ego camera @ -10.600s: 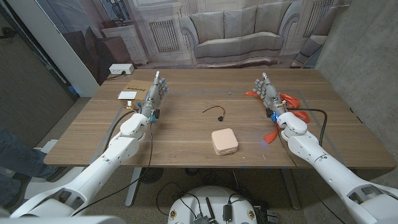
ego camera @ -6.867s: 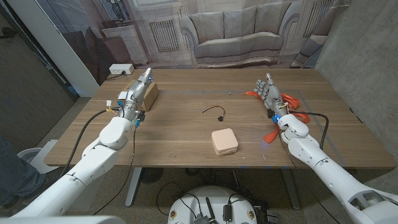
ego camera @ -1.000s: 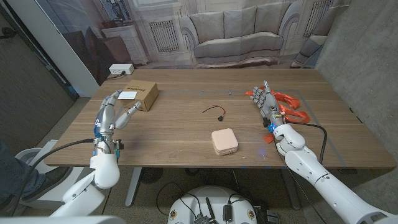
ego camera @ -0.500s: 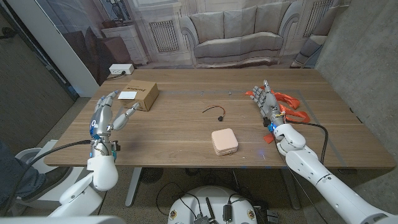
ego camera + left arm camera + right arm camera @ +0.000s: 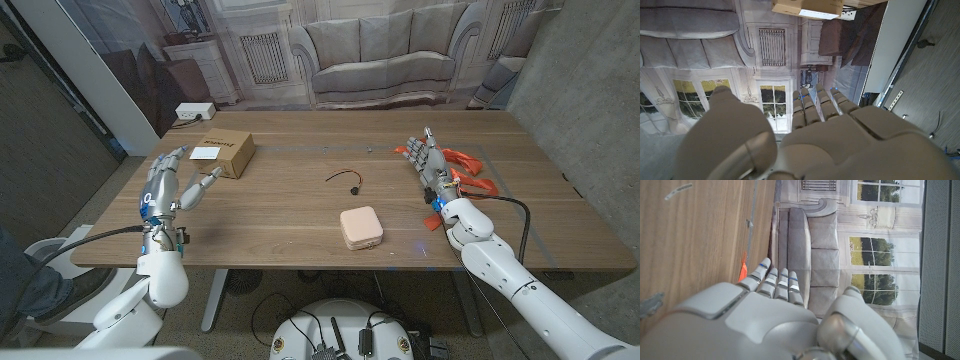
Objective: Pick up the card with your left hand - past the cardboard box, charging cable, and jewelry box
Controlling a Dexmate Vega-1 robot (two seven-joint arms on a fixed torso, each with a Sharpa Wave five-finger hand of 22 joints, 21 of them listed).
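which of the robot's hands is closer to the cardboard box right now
Left. The left hand is raised near the table's left edge, just short of the cardboard box, not touching it. The right hand is across the table, by the orange thing.

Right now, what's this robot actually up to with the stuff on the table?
It is meant to pick up the white card lying on the cardboard box at the table's far left. The left hand is raised near the table's left edge, short of the box, fingers apart and holding nothing. The right hand waits open beside a loose orange ribbon. A small black charging cable and a pink jewelry box sit untouched mid-table.
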